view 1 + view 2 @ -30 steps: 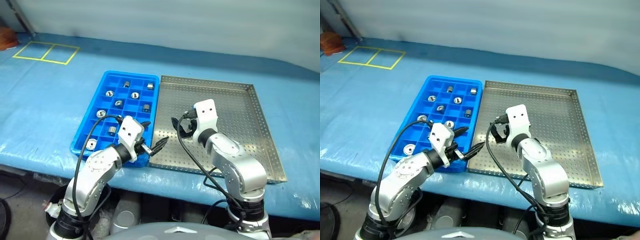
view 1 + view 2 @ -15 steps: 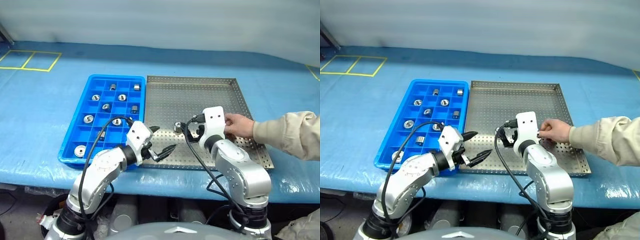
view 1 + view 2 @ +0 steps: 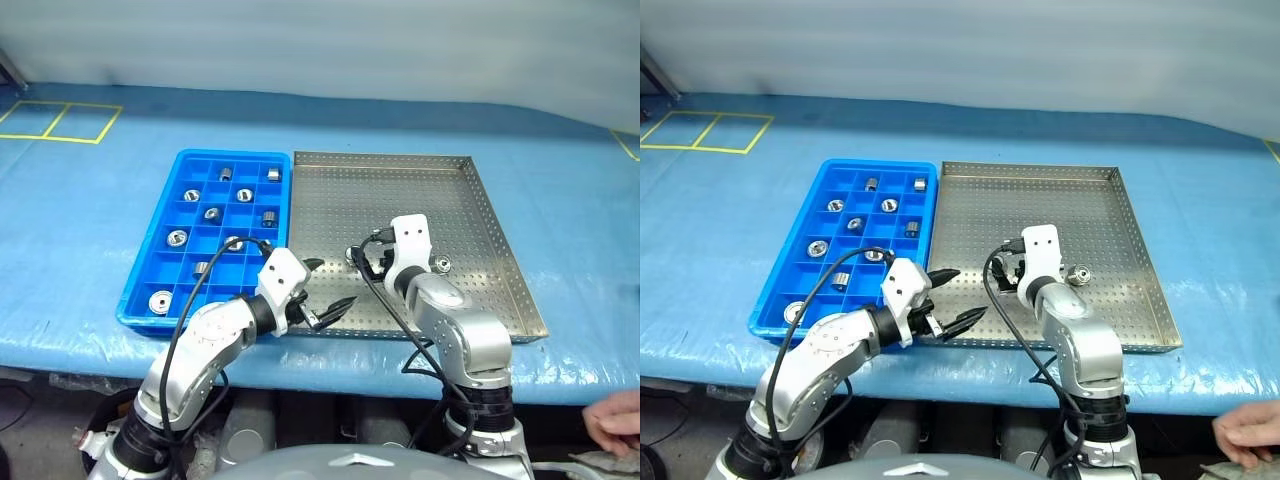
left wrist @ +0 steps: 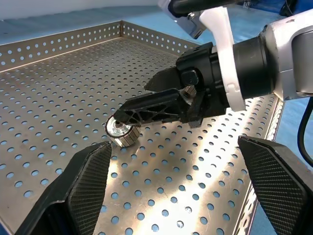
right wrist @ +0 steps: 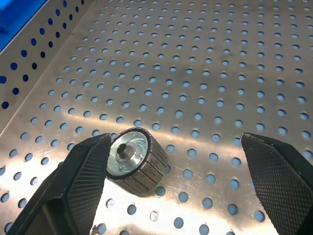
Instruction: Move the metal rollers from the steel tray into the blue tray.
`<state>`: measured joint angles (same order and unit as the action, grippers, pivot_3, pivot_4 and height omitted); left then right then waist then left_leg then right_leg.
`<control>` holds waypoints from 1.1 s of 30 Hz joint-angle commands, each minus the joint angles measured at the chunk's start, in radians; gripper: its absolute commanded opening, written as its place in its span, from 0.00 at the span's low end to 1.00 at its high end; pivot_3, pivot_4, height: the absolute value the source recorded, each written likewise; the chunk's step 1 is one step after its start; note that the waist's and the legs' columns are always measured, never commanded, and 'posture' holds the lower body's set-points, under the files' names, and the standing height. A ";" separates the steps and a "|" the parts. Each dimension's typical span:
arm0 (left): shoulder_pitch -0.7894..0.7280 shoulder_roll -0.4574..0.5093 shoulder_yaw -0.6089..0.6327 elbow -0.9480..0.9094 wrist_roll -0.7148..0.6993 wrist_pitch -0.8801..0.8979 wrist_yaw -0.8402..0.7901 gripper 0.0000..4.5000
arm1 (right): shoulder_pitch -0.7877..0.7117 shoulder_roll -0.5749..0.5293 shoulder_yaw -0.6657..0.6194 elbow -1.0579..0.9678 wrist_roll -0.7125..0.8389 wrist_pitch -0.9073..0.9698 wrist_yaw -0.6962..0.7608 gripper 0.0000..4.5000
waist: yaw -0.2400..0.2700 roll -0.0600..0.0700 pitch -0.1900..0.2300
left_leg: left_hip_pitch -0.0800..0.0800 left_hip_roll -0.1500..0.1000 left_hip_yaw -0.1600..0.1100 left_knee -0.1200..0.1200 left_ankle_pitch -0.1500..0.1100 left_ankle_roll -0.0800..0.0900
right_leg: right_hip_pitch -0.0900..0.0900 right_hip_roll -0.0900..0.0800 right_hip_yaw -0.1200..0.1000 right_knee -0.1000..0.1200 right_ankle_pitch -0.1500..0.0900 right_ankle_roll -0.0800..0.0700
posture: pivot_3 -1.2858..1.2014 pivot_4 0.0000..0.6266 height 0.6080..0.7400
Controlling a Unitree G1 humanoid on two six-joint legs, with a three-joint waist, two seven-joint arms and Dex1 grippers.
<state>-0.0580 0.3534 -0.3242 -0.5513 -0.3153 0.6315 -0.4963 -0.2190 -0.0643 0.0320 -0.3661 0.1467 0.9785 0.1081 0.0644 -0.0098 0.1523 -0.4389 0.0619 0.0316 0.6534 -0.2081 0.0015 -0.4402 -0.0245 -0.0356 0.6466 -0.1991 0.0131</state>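
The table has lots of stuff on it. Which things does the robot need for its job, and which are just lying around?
For the job:
- steel tray
- blue tray
- roller between the right tool's open fingers
- second roller in the steel tray
- rollers already in the blue tray
- left tool, open

Just lying about:
- yellow tape squares
- blue table cover
- a person's hand

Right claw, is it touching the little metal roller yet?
Cannot tell. In the right wrist view one finger of the right claw meets the roller with no gap showing, but it may just hang above.
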 commanded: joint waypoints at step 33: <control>0.180 -0.056 0.153 -0.060 0.106 -0.311 0.139 1.00 | -0.294 0.019 0.229 0.006 0.022 0.039 0.113 0.38 | 0.035 0.000 0.000 | 0.002 0.000 0.000 -0.002 0.000 0.000 | 0.001 0.000 0.000 0.000 0.001 0.001 | 0.65 0.24 1.00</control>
<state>0.1139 0.2980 -0.1920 -0.5555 -0.2109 0.3590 -0.3566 -0.4790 -0.0535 0.2498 -0.3373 0.1517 1.0067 0.2061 0.0991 -0.0097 0.1525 -0.4372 0.0617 0.0320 0.6514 -0.2081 0.0016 -0.4392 -0.0245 -0.0351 0.6463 -0.1987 0.0133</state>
